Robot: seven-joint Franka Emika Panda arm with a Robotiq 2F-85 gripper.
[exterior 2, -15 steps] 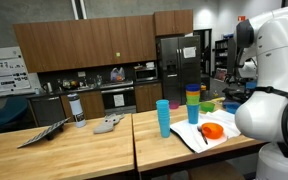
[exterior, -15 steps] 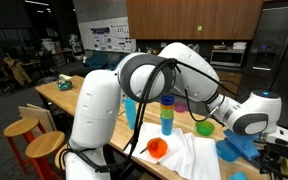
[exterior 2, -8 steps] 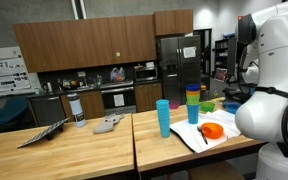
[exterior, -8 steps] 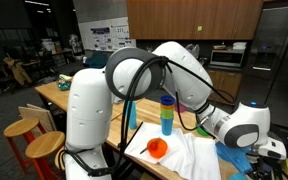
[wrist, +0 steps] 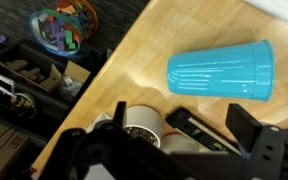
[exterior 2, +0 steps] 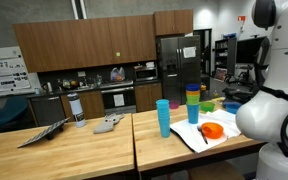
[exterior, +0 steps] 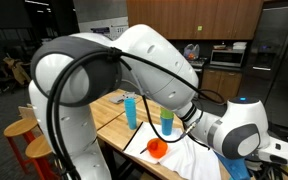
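Smooth wooden tabletop (wrist: 149, 50), tapered turquoise plastic cup (wrist: 221, 72)

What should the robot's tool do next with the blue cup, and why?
Probably ease the tool forward toward the blue cup. Its jaws are open and empty, and the cup sits just ahead on the wooden table, not yet between them.

The blue cup (wrist: 222, 72) is smooth glossy plastic; the table (wrist: 149, 45) is pale, lightly glossy wood.
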